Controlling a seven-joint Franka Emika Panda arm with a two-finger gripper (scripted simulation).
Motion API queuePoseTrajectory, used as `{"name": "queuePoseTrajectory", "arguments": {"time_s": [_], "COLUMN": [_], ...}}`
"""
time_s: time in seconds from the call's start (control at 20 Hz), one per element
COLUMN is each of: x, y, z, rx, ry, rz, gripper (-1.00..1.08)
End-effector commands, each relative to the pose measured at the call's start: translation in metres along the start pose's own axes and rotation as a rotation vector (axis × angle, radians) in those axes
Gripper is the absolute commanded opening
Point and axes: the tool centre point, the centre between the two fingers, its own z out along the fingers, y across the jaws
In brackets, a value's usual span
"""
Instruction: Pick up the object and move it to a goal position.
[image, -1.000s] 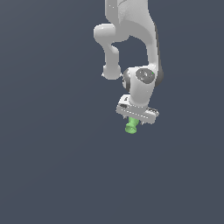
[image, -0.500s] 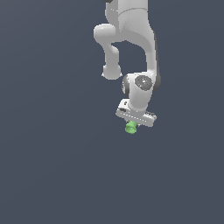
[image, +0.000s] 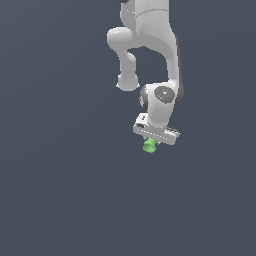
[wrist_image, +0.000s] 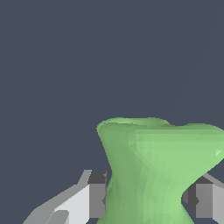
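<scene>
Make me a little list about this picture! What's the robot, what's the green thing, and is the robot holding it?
robot: one white arm reaching down from the top of the exterior view
gripper: shut on the green piece, one finger on each side of its narrow waist
green piece: small, bright green, spool-shaped, wider at the end
where the green piece is: just under the white gripper, poking out below it
background: plain dark grey-blue, nothing else visible
goal spot: no marker visible
</scene>
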Motion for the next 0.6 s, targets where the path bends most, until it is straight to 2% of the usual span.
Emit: {"name": "queuePoseTrajectory", "arguments": {"time_s": [0.0,0.25,0.55], "x": [0.000,0.010,0.040], "y": [0.001,0.010,0.036], "z": [0.000,-0.011,-0.041], "rx": [0.000,0.000,0.000], "ry": [0.000,0.000,0.000], "rz": [0.000,0.000,0.000], "gripper": [-1.00,-1.00,-1.00]}}
